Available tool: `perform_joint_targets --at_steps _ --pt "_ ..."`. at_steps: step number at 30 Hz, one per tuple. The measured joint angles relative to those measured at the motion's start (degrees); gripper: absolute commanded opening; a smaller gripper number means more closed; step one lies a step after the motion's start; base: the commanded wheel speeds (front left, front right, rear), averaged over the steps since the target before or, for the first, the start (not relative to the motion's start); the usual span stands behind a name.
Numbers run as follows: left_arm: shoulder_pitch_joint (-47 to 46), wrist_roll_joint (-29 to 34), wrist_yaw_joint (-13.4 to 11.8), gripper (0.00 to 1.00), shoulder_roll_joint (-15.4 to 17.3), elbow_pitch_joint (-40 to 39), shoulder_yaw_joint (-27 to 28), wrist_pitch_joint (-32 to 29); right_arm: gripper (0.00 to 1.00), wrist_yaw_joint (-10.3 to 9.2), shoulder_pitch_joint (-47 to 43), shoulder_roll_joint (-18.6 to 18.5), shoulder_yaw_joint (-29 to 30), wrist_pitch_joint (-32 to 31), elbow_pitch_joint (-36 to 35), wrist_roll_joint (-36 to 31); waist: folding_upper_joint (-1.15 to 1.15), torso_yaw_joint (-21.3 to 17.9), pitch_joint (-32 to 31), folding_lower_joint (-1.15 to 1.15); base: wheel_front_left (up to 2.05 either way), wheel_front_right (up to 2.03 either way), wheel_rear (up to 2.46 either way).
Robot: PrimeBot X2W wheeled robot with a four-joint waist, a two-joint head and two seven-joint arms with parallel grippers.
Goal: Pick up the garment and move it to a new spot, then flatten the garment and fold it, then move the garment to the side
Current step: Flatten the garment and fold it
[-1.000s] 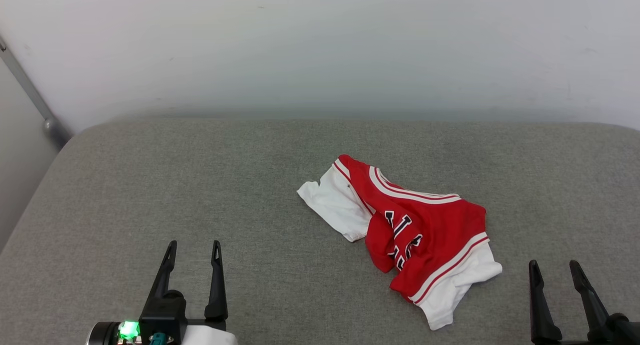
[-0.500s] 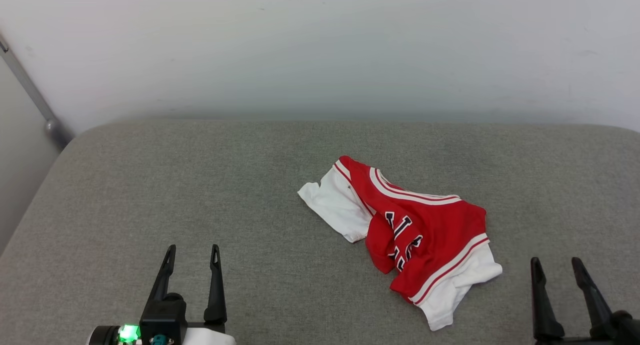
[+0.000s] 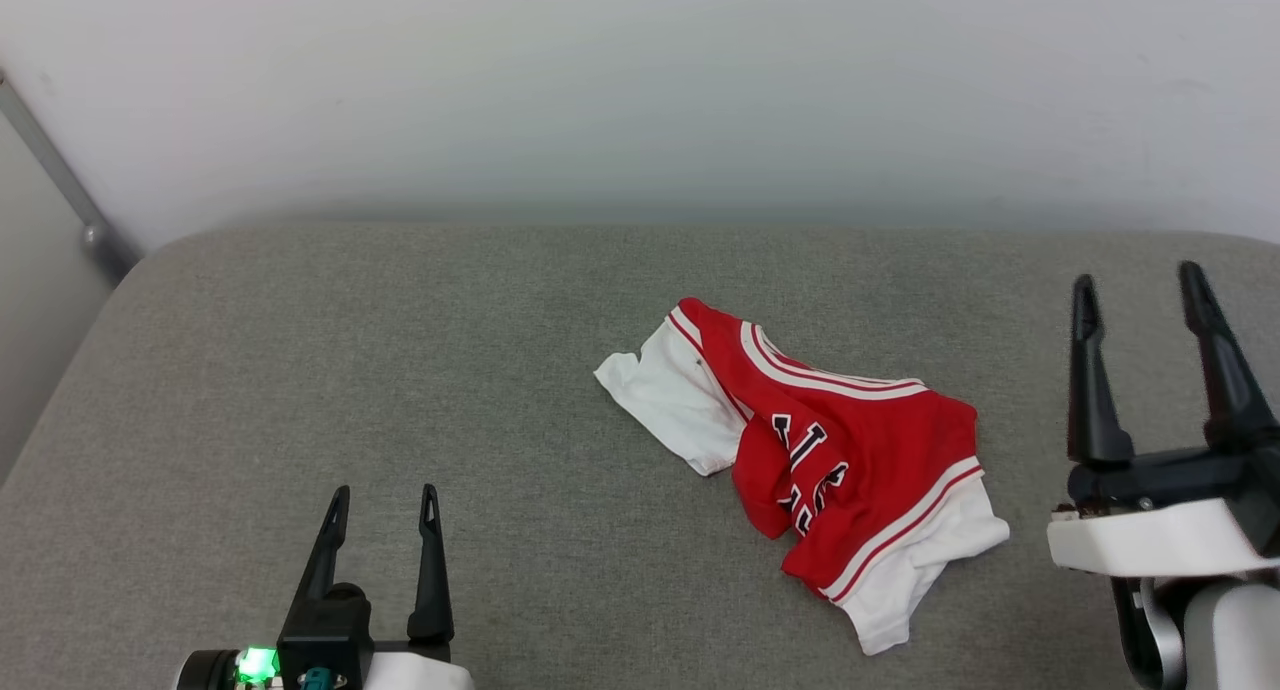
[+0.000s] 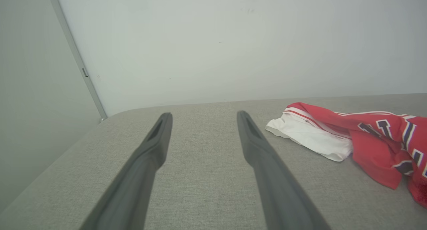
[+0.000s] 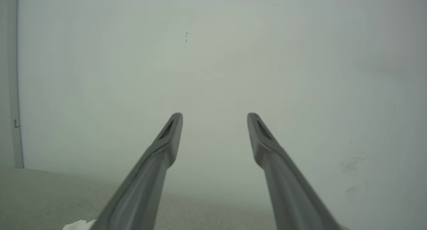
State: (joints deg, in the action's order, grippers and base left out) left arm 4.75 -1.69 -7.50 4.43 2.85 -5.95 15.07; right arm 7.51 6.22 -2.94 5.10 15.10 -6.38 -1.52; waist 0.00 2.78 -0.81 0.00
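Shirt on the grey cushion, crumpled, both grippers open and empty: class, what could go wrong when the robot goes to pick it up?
1. The shirt lies bunched with its layers overlapping; a pinch might catch several layers, so it may not spread flat afterwards.
2. The right gripper points at the wall, not the shirt; it could close on the cushion or miss.

Item one — grey woven cushion surface [image 3: 400,390], lying broad and flat, its far edge and left corner rounding off, its back edge running along close under the wall. Item two — pale white wall [image 3: 640,90], standing behind the cushion and carrying a few small dark specks [image 5: 186,38] and faint scuffs [image 5: 350,165]. Item three: slim grey metal strip [image 3: 50,160], slanting down the wall at the left in the head view and ending beside the cushion's rounded corner.
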Motion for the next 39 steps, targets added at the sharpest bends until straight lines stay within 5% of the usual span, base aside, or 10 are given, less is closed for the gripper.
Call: perform_joint_targets --at_steps 7,17,23,28,39 --pt "-0.04 -0.08 -0.07 1.00 -0.27 -0.02 0.75 0.00 1.00 0.00 6.00 -9.93 -9.45 -3.26 8.86 1.41 0.00 0.04 1.10 0.00 0.00 0.00 0.00" --pt "-1.65 -0.11 -0.05 1.00 -0.93 -0.55 0.79 0.00 1.00 0.00 14.24 -33.48 -34.46 -32.20 7.86 18.90 0.00 0.65 4.27 0.00 0.00 0.00 0.00" --pt "-3.67 -0.57 -0.07 1.00 -1.16 -0.69 0.53 0.00 1.00 0.00 22.21 -43.96 -50.66 -47.31 4.46 31.00 0.00 1.51 7.77 0.00 0.00 0.00 0.00" --pt "-5.58 -0.97 -0.31 1.00 -1.33 -0.82 -0.22 0.00 1.00 0.01 29.29 -45.89 -60.04 -53.76 5.93 36.69 0.00 2.61 11.18 0.00 0.00 0.00 0.00" --pt "-7.65 -1.89 -1.36 1.00 -1.47 -0.66 -1.20 0.00 1.00 -0.10 36.33 -45.22 -74.79 -52.17 13.76 42.41 0.00 5.50 15.29 0.00 0.00 0.00 0.00"
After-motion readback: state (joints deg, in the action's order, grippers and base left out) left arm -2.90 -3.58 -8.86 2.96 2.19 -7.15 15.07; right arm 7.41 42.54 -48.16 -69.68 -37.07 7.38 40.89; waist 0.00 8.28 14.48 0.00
